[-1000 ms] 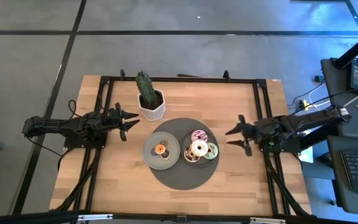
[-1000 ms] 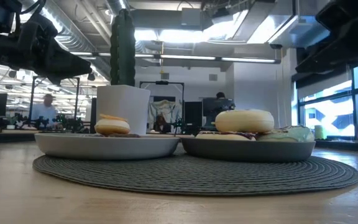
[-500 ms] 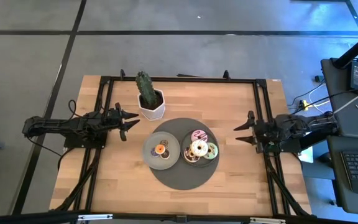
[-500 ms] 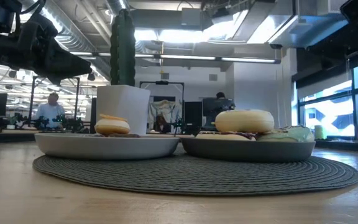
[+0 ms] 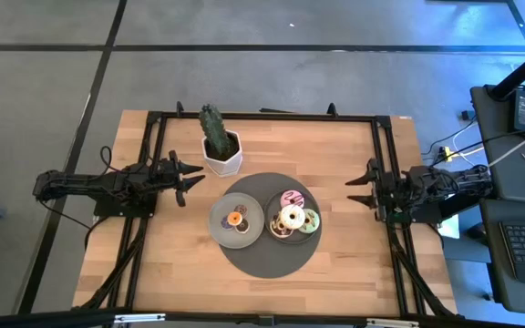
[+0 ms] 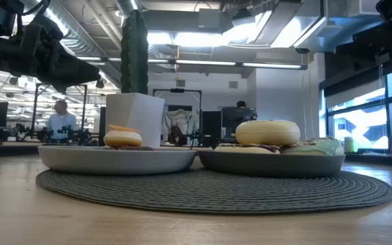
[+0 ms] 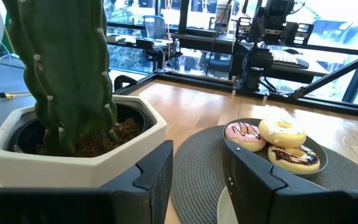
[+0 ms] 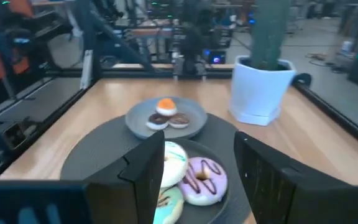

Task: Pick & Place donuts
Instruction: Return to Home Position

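Two grey plates sit side by side on a dark round mat (image 5: 264, 255). The left plate (image 5: 219, 228) holds an orange-iced donut (image 5: 236, 218) and small brown ones (image 8: 180, 121). The right plate (image 5: 275, 233) holds a pink donut (image 5: 291, 198), a white one (image 5: 292, 217), a green one (image 5: 311, 220) and a brown one (image 7: 298, 156). My left gripper (image 5: 192, 182) stands open at the table's left, level, pointing at the plates. My right gripper (image 5: 354, 191) stands open at the table's right edge, facing the plates, with nothing between its fingers.
A cactus in a white hexagonal pot (image 5: 221, 155) stands behind the mat, close to my left gripper. A black frame (image 5: 262, 116) runs along the table's far and side edges. Bare wood lies in front of the mat (image 5: 262, 296).
My right gripper has drawn back toward the table's right edge, away from the right plate, and tipped up to about level. Its fingers have stayed open. The donuts and plates have not moved.
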{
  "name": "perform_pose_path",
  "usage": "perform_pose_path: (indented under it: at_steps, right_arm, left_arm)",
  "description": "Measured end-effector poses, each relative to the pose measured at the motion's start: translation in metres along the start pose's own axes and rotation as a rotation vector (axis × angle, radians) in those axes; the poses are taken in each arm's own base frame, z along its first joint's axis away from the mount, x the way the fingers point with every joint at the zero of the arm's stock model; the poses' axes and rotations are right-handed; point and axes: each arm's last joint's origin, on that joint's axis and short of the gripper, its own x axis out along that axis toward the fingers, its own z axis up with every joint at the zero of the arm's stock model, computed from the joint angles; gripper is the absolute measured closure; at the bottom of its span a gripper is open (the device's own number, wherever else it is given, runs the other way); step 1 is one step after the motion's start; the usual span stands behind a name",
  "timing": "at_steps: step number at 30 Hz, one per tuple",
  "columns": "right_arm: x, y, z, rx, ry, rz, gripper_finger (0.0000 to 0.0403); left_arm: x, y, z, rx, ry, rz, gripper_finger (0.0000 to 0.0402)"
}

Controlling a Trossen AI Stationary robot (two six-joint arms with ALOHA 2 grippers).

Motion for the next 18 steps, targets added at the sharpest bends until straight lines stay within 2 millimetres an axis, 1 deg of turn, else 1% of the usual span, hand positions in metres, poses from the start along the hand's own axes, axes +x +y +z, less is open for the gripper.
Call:
perform_pose_path:
  at_steps: [5, 10, 14, 18]
  right_arm:
    - [0.0, 0.002, 0.0, -0.033, -0.007, 0.072, 0.0208]
    - [0.008, 0.004, -0.012, -0.072, -0.016, 0.08, 0.0208]
    - [0.009, 0.005, -0.012, -0.097, -0.044, 0.105, 0.0208]
    - [0.011, 0.006, -0.013, -0.086, -0.074, 0.152, 0.0208]
  left_arm:
    - [0.0, 0.0, 0.0, 0.0, 0.0, 0.0, 0.0269]
    - [0.0, 0.0, 0.0, 0.0, 0.0, 0.0, 0.0266]
    - [0.0, 0.0, 0.0, 0.0, 0.0, 0.001, 0.0265]
    - [0.0, 0.0, 0.0, 0.0, 0.0, 0.001, 0.0268]
